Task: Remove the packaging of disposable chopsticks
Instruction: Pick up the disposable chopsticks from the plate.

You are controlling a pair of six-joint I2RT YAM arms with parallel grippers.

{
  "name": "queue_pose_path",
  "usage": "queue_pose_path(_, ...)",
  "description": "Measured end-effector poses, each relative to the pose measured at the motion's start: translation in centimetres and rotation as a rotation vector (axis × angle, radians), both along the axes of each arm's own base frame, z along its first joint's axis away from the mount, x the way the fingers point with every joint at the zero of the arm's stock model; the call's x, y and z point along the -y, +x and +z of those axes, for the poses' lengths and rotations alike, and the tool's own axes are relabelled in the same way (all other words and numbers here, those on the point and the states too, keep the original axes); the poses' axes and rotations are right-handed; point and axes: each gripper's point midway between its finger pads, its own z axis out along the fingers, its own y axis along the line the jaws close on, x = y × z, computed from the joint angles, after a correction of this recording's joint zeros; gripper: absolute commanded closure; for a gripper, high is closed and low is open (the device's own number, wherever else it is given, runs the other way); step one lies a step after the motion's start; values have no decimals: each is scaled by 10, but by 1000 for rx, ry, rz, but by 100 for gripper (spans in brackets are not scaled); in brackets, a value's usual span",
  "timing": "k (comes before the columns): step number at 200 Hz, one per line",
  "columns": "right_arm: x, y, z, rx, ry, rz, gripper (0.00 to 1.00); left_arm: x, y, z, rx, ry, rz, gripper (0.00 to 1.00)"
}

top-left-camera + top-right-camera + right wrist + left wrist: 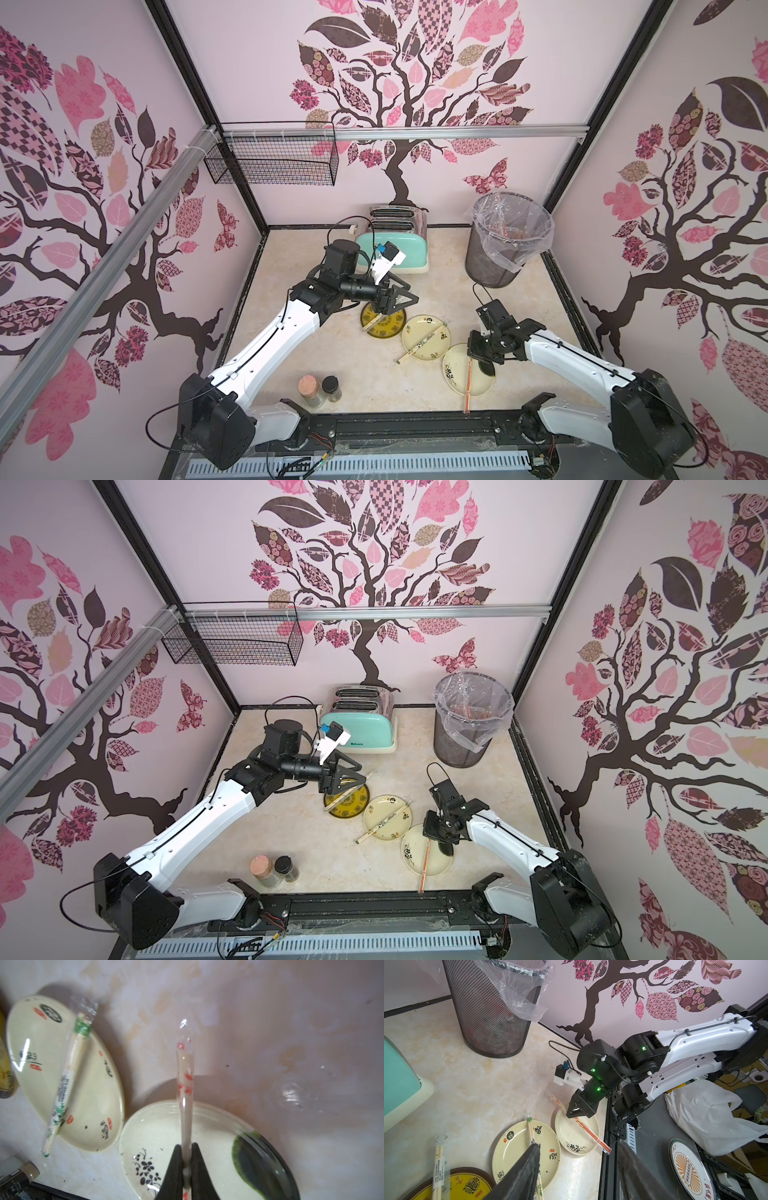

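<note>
Right claw [186, 1147] | clenched on red-printed sleeve [185, 1084], over flowered plate [166, 1126] | left claw [579, 1145] spread

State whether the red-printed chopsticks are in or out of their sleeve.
In: the red-printed sleeve encloses them, extending beyond their tips.

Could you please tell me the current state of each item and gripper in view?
right gripper: shut on the red-printed pair
red-printed pair: sleeved, gripped over the flowered plate
green-printed pair: sleeved, lying across the middle plate
dark-printed pair: sleeved, lying on the yellow plate
left gripper: open, empty
bin: upright, lined
</note>
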Motion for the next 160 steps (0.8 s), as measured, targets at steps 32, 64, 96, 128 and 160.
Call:
queue_pose_path(32,-16,36,67,223,71,49,100,0,4,-4,-11,9,15,40)
queue_pose_path(64,-40,61,139,493,206,127,100,0,5,-2,-17,0,19,41)
queue_pose_path(96,-64,75,185,700,331,227,100,-3,12,6,-20,-41,41,41)
queue_pose_path(128,-86,84,211,832,413,335,100,-9,27,23,-47,-115,81,41)
queue_pose_path(160,-105,84,225,911,483,453,100,-6,31,46,-50,-189,69,41)
